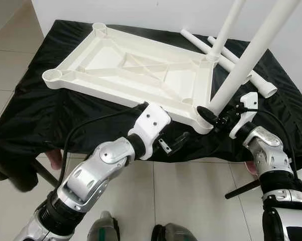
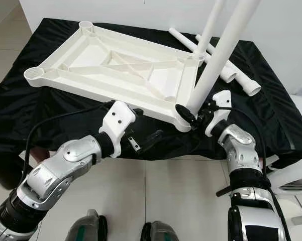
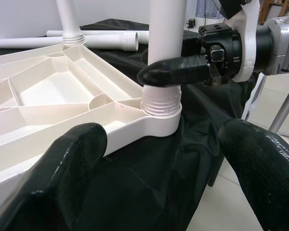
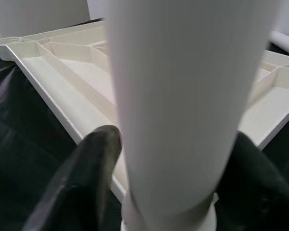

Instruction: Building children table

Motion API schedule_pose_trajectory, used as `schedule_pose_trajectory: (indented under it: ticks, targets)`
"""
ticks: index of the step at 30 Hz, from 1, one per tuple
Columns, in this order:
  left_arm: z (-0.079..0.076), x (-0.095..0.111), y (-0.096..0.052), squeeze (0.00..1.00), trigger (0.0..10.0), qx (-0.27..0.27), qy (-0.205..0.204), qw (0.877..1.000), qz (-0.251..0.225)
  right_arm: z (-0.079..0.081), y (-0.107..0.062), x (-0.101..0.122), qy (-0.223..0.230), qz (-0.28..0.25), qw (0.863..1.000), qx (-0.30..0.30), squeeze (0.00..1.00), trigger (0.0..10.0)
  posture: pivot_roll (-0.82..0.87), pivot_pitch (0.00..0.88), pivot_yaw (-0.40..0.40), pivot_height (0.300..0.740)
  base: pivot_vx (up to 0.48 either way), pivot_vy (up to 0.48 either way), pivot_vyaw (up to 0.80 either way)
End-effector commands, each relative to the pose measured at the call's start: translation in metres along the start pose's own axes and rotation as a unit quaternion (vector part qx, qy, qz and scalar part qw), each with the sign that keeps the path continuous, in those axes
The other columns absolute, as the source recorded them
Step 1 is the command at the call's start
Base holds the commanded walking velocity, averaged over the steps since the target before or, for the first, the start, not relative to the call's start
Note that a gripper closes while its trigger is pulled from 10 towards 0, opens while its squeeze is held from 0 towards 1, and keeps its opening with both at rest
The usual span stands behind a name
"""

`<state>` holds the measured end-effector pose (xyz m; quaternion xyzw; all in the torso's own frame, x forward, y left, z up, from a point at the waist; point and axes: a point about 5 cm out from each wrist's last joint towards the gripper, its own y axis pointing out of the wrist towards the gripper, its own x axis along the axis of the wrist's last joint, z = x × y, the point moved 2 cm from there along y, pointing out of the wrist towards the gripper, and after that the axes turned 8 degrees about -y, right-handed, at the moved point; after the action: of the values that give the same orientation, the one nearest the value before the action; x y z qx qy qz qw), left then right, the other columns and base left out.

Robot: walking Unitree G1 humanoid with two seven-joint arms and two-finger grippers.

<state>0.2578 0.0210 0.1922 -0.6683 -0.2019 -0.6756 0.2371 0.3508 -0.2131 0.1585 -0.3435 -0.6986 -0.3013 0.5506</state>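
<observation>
The right gripper (image 1: 209, 113) clamps a white leg (image 1: 246, 55) just above its threaded foot, which sits in the near corner socket of the upturned white tabletop (image 1: 125, 70). The leg rises steeply from the fingers, one black finger (image 3: 175, 71) on each side of the tube. Beyond this gripper a second leg (image 1: 226, 27) stands in the far corner socket, and two loose legs (image 1: 241, 68) lie flat behind it on the cloth.

The left gripper (image 1: 173, 144) hangs open wide at the bench's front edge, holding nothing, below and beside the same corner; its fingers (image 3: 69, 178) point toward the socket without touching it.

The tabletop lies rib-side up on a bench covered by a wrinkled black cloth (image 1: 50, 110) that drapes over the edges. Under the arms is a pale tiled floor (image 1: 191, 196); past the bench stands a white wall (image 1: 140, 12). Part of a white plastic chair (image 2: 291, 183) shows beside the right arm.
</observation>
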Motion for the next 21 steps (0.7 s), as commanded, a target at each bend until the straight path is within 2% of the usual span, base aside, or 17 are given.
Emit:
schedule_pose_trajectory:
  ticks: [1,8,9,10,11,12,21]
  targets:
    - [-0.0074,0.0020,-0.0008,0.00,10.0,-0.045,0.002,0.999,0.004,-0.0019,-0.0015,-0.0003,-0.001,0.000,1.000,0.005,0.00,0.0,0.07,0.076,-0.077,0.740,0.000,0.000,0.00]
    - [-0.0074,0.0020,-0.0008,0.00,10.0,-0.046,0.002,0.999,0.004,-0.0023,-0.0033,-0.0035,0.006,0.000,1.000,0.006,0.00,0.0,0.07,0.077,-0.078,0.740,0.000,0.000,0.00]
    - [-0.0075,0.0020,-0.0010,0.00,10.0,-0.046,0.002,0.999,0.004,-0.0018,-0.0036,-0.0044,0.007,0.000,1.000,0.004,0.00,2.0,0.07,0.077,-0.077,0.740,0.000,0.000,0.00]
    - [-0.0074,0.0019,-0.0010,0.00,10.0,-0.046,0.002,0.999,0.004,-0.0014,-0.0039,-0.0053,0.009,0.001,1.000,0.003,0.00,7.0,0.06,0.077,-0.077,0.740,0.000,0.000,0.00]
    - [-0.0074,0.0019,-0.0010,0.00,10.0,-0.046,0.002,0.999,0.004,-0.0014,-0.0039,-0.0053,0.009,0.001,1.000,0.003,0.00,7.0,0.06,0.077,-0.077,0.740,0.000,0.000,0.00]
    - [-0.0074,0.0019,-0.0010,0.00,10.0,-0.046,0.002,0.999,0.004,-0.0014,-0.0042,-0.0065,0.011,0.003,1.000,-0.002,0.00,10.0,0.06,0.077,-0.077,0.740,0.000,0.000,0.00]
    - [-0.0077,0.0019,-0.0007,0.00,10.0,-0.047,0.002,0.999,0.004,-0.0023,-0.0048,-0.0084,0.029,-0.011,0.999,-0.043,0.00,10.0,0.06,0.077,-0.079,0.740,0.000,0.000,0.00]
